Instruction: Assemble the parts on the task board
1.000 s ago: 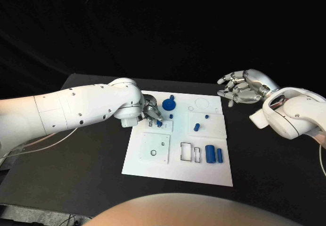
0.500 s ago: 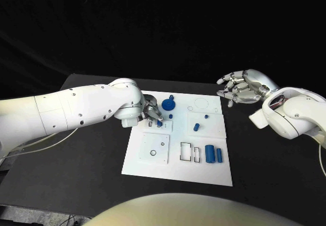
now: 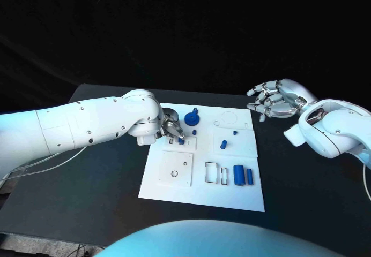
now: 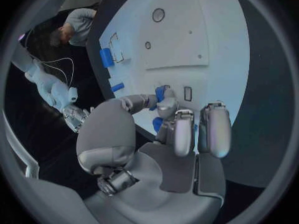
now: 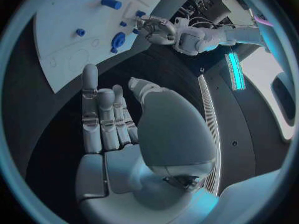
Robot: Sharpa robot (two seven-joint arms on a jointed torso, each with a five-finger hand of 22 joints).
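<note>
Blue part (image 3: 181, 140) sits pinched in the left robot hand (image 3: 171, 128) fingertips, over the task board (image 3: 201, 182).

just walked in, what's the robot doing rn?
The left hand is over the white task board, pinching a small blue part at a slot near the board's far left. The right hand hovers off the board's far right corner, fingers apart, holding nothing. Other blue parts lie on the board: a round one just beyond the left hand, a short peg mid-board and two cylinders at the near right corner.
</note>
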